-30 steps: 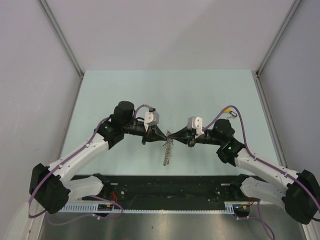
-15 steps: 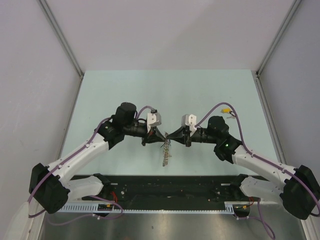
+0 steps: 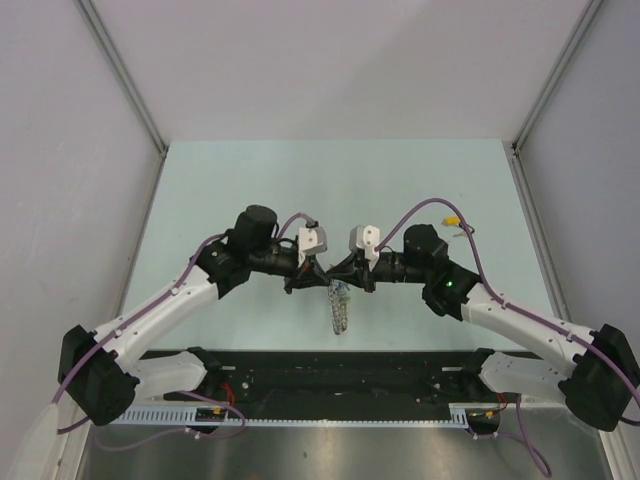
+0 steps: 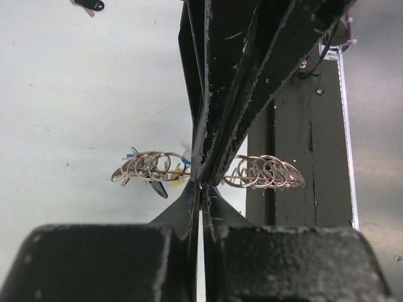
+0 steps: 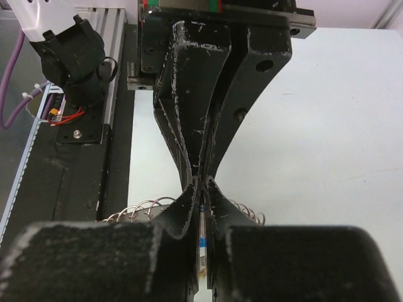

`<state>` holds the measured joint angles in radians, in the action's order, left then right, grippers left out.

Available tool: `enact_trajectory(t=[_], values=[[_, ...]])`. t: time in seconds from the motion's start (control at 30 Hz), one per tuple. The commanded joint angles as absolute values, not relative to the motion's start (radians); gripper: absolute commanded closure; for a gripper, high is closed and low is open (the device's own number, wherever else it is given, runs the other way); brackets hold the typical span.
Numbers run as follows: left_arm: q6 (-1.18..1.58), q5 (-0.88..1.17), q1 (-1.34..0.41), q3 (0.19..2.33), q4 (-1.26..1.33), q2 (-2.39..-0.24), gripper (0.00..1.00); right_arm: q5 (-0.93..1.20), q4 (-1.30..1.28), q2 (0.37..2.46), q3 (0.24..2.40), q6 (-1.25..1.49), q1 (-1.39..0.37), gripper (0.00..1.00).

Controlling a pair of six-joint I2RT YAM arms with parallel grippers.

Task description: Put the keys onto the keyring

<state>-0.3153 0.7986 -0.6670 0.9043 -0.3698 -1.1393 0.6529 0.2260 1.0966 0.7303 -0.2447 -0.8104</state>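
- My left claw (image 3: 321,272) sits just left of the keyring (image 3: 340,308). Its fingers are pressed almost together and the tips touch the keyring's edge. I cannot tell whether they nip the wire.
- The keyring stretches from the meeting claw tips toward my bases.
- My left wrist view best shows the keys (image 4: 157,187) on it, with blue, yellow and black tags, and a small black piece (image 4: 88,4) on the table (image 3: 250,180), well apart from the keyring.
- My right claw (image 3: 338,273) meets the keyring from the right, squeezed shut across its band, with coils showing on both sides.
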Motion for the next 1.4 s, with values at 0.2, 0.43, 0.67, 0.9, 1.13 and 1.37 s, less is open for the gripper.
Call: enact_trajectory(t=[0.2, 0.43, 0.67, 0.9, 1.13, 1.37], values=[[-0.290, 0.856, -0.696, 0.945, -0.247, -1.100, 0.99, 0.558, 0.137, 1.014, 0.822, -0.262, -0.839, 0.73], [-0.276, 0.859, -0.696, 0.942, -0.235, -1.086, 1.00, 0.511, 0.026, 0.937, 0.827, -0.275, -0.824, 0.62], [-0.276, 0.861, -0.696, 0.945, -0.239, -1.081, 0.99, 0.534, -0.025, 0.923, 0.827, -0.307, -0.819, 0.66], [-0.278, 0.861, -0.696, 0.953, -0.253, -1.086, 1.00, 0.543, 0.021, 0.954, 0.825, -0.328, -0.819, 0.67], [-0.282, 0.853, -0.696, 0.959, -0.265, -1.091, 1.00, 0.557, 0.032, 0.994, 0.841, -0.344, -0.816, 0.77], [-0.288, 0.847, -0.696, 0.974, -0.294, -1.103, 0.99, 0.572, 0.028, 1.005, 0.847, -0.365, -0.816, 0.96]])
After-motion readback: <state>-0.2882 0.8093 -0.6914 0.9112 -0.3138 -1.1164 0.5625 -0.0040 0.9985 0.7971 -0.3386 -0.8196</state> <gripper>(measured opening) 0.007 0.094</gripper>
